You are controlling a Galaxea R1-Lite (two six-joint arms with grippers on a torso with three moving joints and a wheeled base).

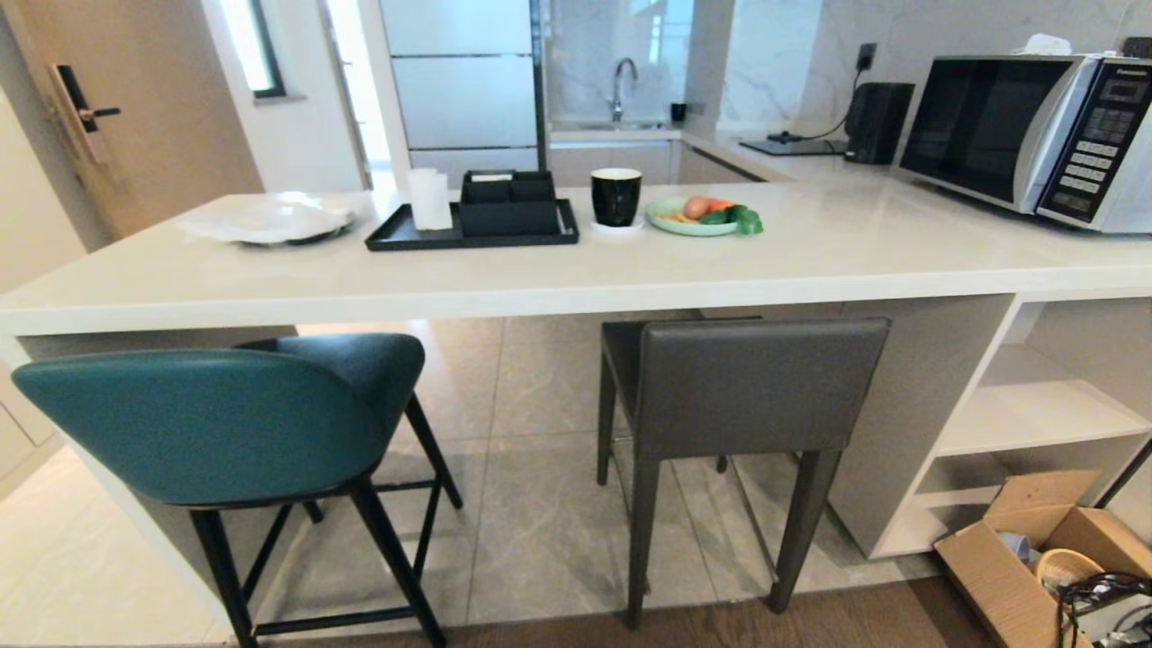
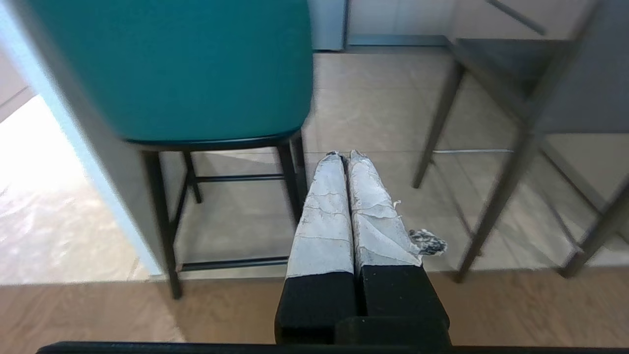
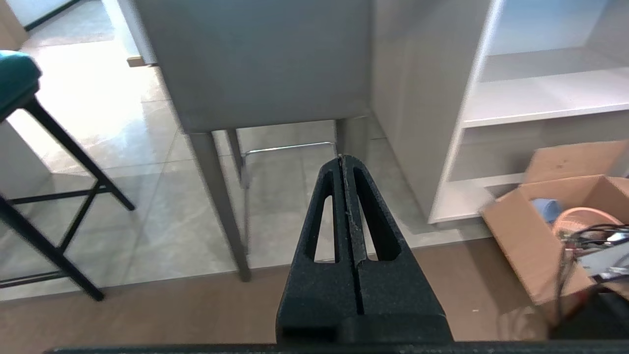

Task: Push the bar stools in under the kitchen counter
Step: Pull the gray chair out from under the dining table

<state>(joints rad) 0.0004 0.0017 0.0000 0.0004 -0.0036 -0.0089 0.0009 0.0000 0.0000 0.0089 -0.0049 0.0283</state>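
Two bar stools stand at the near side of the kitchen counter [image 1: 540, 288], their backs toward me. The teal stool [image 1: 207, 423] with thin black legs is on the left, its back sticking out past the slab edge. The dark grey square-backed stool [image 1: 756, 387] is to its right, its seat partly under the slab. Neither arm shows in the head view. My left gripper [image 2: 344, 156] is shut and empty, low, just right of the teal stool [image 2: 172, 69]. My right gripper [image 3: 342, 158] is shut and empty, low in front of the grey stool [image 3: 255, 64].
An open cardboard box [image 1: 1035, 558] with cables sits on the floor at the right, by the open white shelves [image 1: 1035, 423]. On the counter are a black tray [image 1: 472, 229], a mug [image 1: 616, 196], a fruit plate [image 1: 702, 218] and a microwave [image 1: 1026, 135]. Wood flooring meets tile below the stools.
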